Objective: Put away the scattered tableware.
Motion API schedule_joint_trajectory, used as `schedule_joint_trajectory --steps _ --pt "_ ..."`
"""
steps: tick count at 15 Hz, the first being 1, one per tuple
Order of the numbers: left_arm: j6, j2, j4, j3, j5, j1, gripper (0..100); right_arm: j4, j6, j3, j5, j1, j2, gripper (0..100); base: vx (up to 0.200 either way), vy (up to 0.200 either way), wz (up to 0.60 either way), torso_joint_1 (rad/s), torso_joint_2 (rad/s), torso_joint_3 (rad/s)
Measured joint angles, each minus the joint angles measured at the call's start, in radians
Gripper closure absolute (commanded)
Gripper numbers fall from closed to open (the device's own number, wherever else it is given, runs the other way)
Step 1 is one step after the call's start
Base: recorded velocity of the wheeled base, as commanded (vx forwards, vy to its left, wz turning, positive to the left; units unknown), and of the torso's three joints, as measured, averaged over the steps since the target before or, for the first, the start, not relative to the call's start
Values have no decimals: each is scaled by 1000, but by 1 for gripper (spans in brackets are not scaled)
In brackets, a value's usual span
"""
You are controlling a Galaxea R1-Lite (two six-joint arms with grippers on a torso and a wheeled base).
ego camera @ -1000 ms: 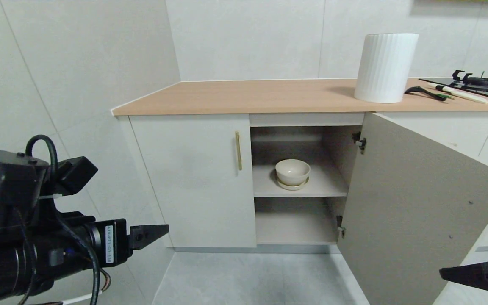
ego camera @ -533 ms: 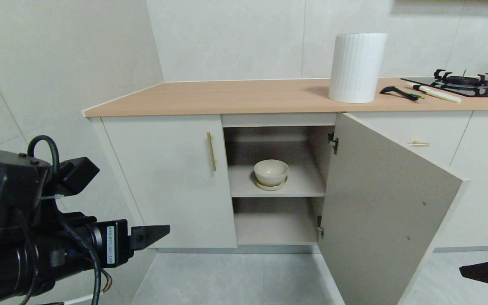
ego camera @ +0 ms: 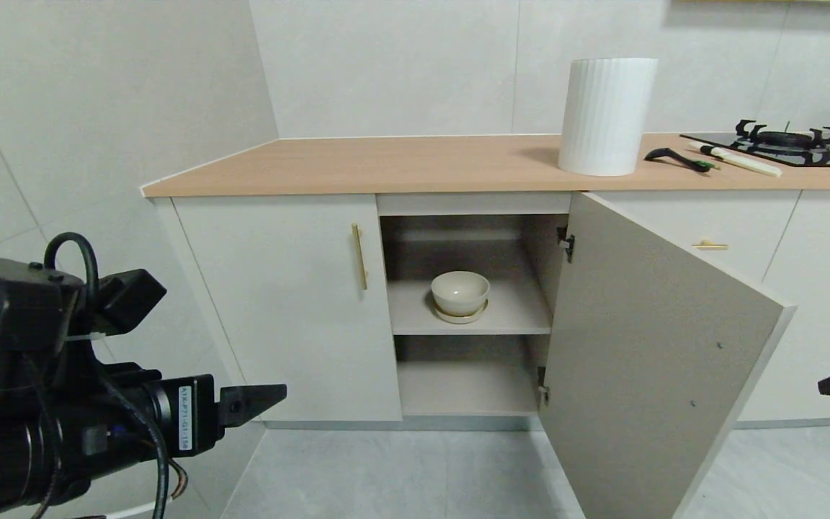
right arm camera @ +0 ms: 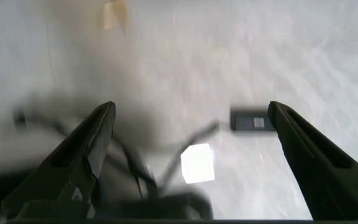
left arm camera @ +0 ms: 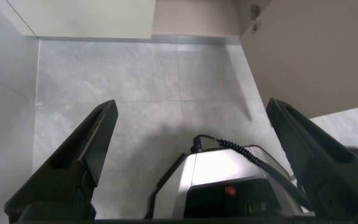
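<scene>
both claws are down low near me. my left claw point(left arm camera: 191, 106) is spread wide open with nothing in it, hanging over the floor point(left arm camera: 135, 68) on the left. right claw point(right arm camera: 191, 106) is wide open and empty too, off at the right. the bowl point(ego camera: 460, 291) sits on a small plate point(ego camera: 460, 318) on the upper shelf point(ego camera: 519, 316) inside the cabinet point(ego camera: 278, 303), door point(ego camera: 645, 339) swung open. up on the table point(ego camera: 400, 164) there's a tall white ribbed canister point(ego camera: 607, 115), with a dark-handled tool point(ego camera: 674, 156) to its right and the stove point(ego camera: 790, 140) beyond that.
</scene>
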Motion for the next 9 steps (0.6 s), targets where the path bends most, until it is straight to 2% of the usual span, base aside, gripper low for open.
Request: schedule_joint_trajectory --steps 2,4,9 --pt "0 0 -1 1 -1 -1 0 -126 24 16 2 -61 68 0 0 0 0 0 0 0" --pt "0 0 0 1 0 0 0 -191 71 28 5 -82 127 0 0 0 0 0 0 0" --pt "0 0 0 0 -2 0 0 -206 87 33 8 -86 223 0 0 0 0 0 0 0"
